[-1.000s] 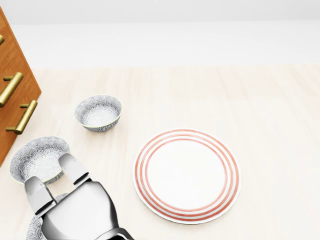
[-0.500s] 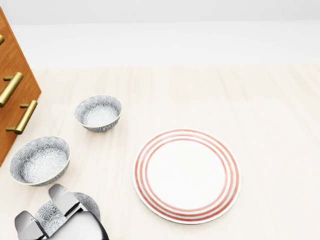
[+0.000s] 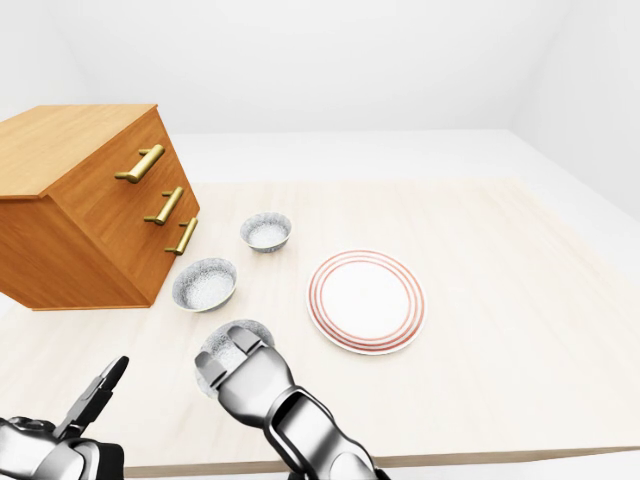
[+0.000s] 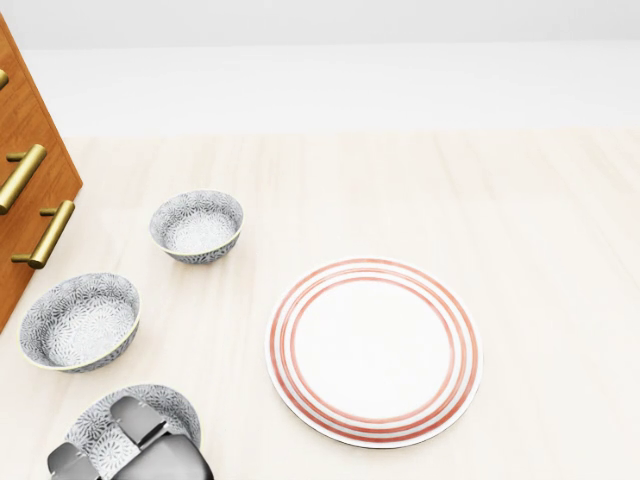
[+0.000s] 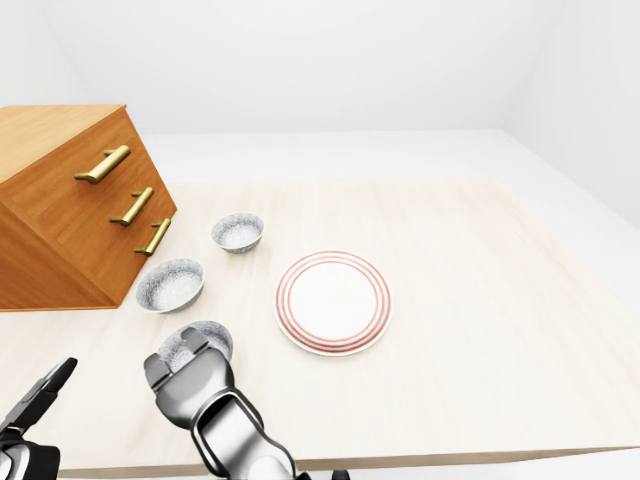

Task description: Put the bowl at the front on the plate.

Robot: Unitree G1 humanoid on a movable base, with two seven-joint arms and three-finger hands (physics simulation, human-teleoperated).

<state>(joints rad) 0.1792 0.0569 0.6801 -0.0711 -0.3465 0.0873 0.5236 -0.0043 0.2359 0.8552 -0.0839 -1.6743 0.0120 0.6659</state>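
Downward to the head view's lower left came the right hand (image 4: 128, 456), fingers (image 4: 139, 419) lying across the front bowl (image 4: 176, 414) there; whether clamped, I couldn't tell. A shallow hold might drop it short of the plate (image 4: 373, 350).

The front bowl (image 4: 170, 408), grey-white with a fine flowery pattern, sits upright directly beneath the right hand (image 3: 248, 368), whose fingers (image 4: 140, 418) lie across its hollow, while the white red-ringed plate (image 4: 373, 350) lies flat and bare, apart to that hand's right in the head view
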